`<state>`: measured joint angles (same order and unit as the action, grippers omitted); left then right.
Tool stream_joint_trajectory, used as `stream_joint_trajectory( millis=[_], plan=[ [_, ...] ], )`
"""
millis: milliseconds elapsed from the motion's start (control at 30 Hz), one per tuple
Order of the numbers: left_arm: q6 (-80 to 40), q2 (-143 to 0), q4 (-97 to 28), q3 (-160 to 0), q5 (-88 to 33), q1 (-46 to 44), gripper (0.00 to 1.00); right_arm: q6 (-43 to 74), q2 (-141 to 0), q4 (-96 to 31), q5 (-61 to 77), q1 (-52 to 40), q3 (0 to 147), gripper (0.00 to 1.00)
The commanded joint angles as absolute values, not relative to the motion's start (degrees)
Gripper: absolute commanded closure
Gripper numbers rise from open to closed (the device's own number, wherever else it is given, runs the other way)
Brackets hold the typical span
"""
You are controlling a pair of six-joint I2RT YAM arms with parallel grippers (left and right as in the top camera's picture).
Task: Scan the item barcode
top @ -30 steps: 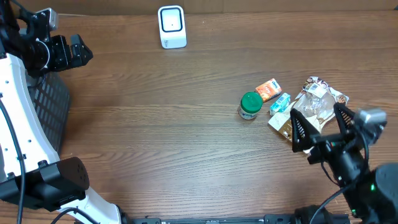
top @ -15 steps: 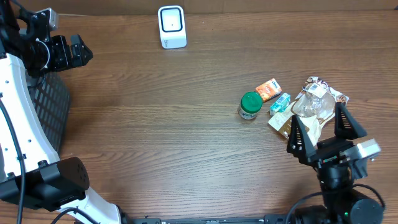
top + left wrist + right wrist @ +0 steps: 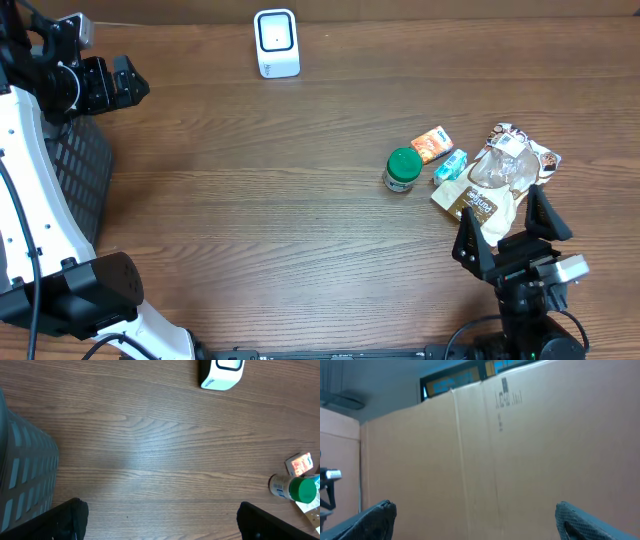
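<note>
Overhead: right gripper (image 3: 500,205) tipped upward, jaws spread wide, near snack packets (image 3: 512,160).

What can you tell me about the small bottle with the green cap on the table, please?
The small bottle has a round green cap, probably plastic, on a pale body with a printed label. The cap is on. It appears to stand upright on the wooden table, right of the middle. An orange packet and a blue packet lie close on its right; whether they touch it cannot be told. Nothing holds it.
</note>
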<state>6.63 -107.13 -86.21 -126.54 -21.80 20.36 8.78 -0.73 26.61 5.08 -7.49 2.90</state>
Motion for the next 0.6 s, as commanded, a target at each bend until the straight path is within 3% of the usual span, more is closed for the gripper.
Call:
stream_joint_trajectory(
  millis=[0, 567],
  plan=[
    [7.73, -106.06, -86.35, -127.66, -21.85, 20.56, 0.00, 8.54, -0.14, 26.83, 4.51, -7.20, 0.32, 0.00],
    [7.73, -106.06, -86.35, -127.66, -21.85, 20.56, 0.01, 8.56, -0.14, 8.21, 4.36, -7.22, 0.45, 0.00]
  ],
)
